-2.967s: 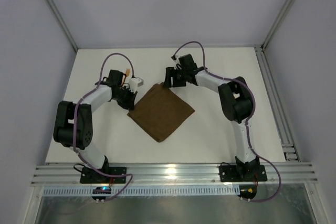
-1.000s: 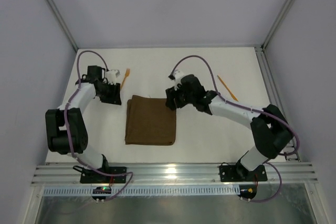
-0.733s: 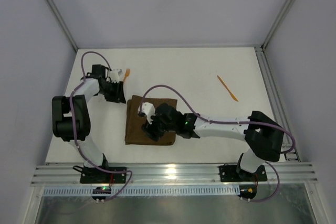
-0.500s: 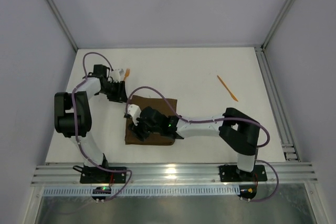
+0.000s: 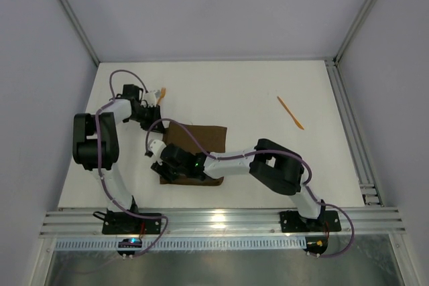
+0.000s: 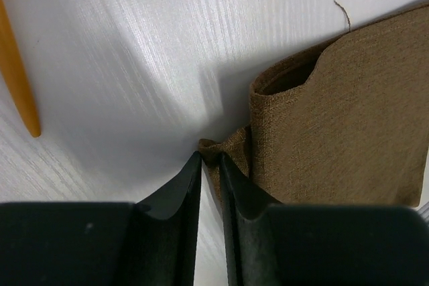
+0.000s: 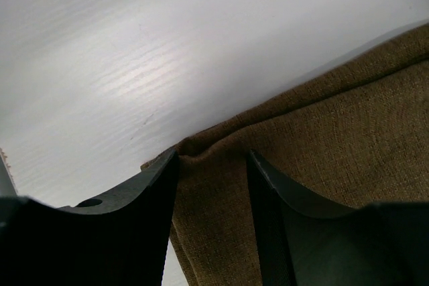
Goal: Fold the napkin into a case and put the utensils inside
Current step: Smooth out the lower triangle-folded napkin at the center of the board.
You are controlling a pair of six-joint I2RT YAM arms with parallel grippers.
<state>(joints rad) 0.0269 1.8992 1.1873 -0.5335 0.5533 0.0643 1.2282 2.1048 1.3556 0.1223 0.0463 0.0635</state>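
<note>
The napkin (image 5: 201,138) lies folded into a flat brown rectangle on the left half of the white table (image 5: 268,85), its layers showing as a doubled edge in the left wrist view. The left gripper (image 6: 210,160) sits at the cloth's far left corner with its jaws drawn almost together, and a small tuck of that corner appears pinched between the tips. The right gripper (image 7: 211,155) reaches across to the near left corner, where its jaws stand apart astride the cloth's edge, a slight ridge of fabric between them but no pinch to be seen. One orange utensil (image 5: 161,94) lies just beyond the left gripper, and the second orange utensil (image 5: 290,112) lies well apart on the right side. The cloth looks light, limp and coarse-woven, so it should drape and crease easily, hold no shape unaided, and drag rather than slide when pulled. Corners and the layered edge are likely the best holds, taken through all layers so that the fold does not come apart.
</note>
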